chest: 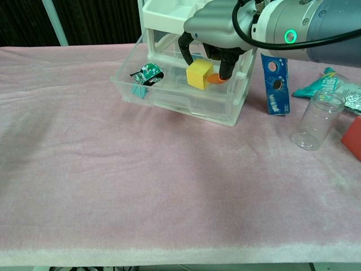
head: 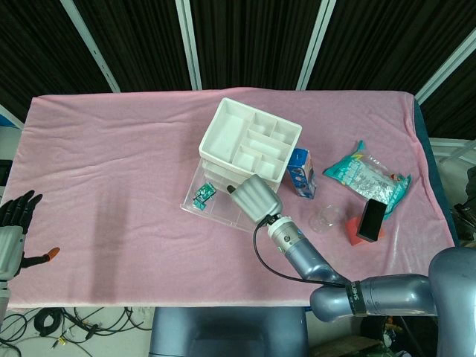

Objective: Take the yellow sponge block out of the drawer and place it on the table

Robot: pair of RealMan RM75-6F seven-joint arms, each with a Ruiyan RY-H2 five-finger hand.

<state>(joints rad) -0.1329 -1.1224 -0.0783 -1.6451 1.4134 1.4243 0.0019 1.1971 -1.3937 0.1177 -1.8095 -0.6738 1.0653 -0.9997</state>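
**Reaching into the drawer for the sponge**

Far left, the left hand [head: 16, 223] idles at the counter [chest: 141, 186] edge, fingers apart, holding nothing. In the pulled-out clear drawer [chest: 169, 99] a green packet [chest: 145, 74] lies left of the yellow sponge block [chest: 199, 74]. The right hand [chest: 211, 34] hovers over the block, fingers reaching down either side; whether they grip it, I cannot tell. Next: secure the pinch, lift clear of the drawer wall, set down on pink cloth.
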